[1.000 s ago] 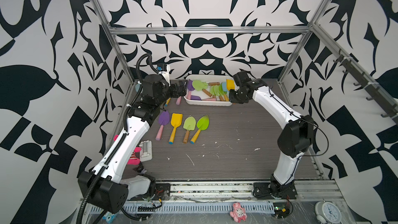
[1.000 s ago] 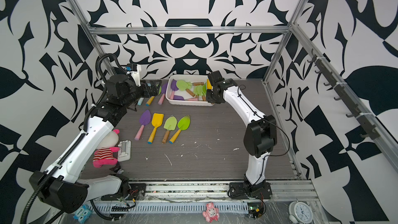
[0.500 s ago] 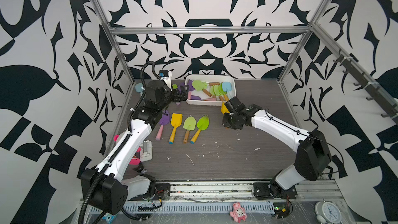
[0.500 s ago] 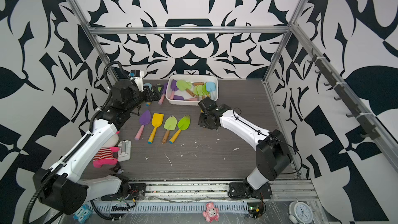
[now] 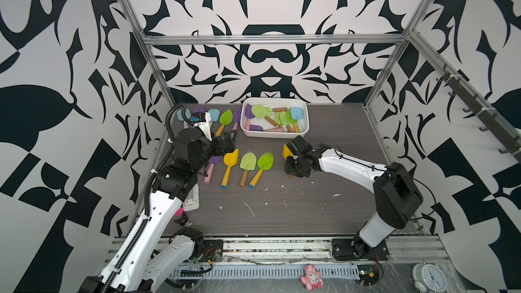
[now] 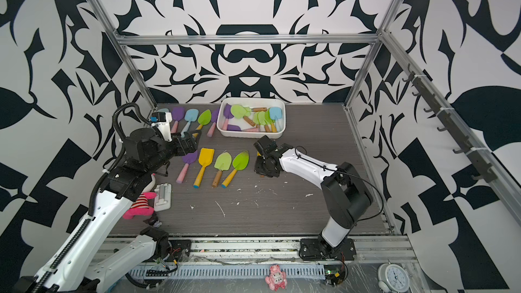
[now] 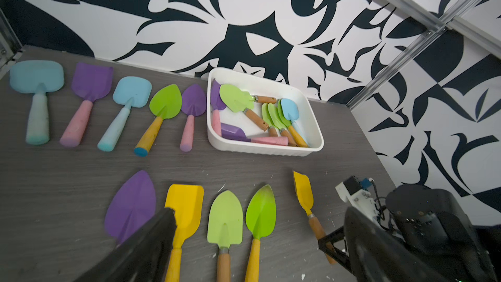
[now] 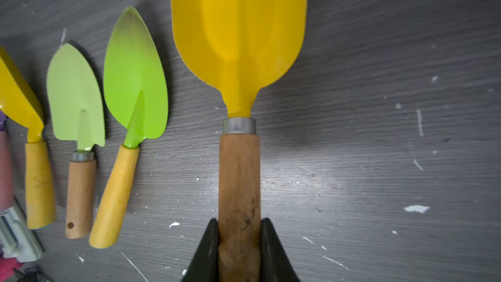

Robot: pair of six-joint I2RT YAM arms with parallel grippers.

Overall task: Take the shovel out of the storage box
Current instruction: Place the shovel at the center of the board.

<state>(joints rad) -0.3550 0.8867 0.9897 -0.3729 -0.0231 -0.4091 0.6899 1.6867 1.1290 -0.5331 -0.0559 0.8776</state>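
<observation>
One yellow shovel (image 8: 238, 50), clamped by its wooden handle in the right gripper (image 8: 240, 225), is outside, just in front of the storage box (image 5: 275, 135), probably joining the laid-out row (image 5: 247, 160); left gripper (image 5: 227, 145) gapes wide, empty.

**Nothing legible anywhere**

No word, brand or number can be read on any surface. The clock (image 5: 430, 277), seen in a top view well apart from the jaws of the right gripper (image 8: 240, 226), has dial marks too small to read
</observation>
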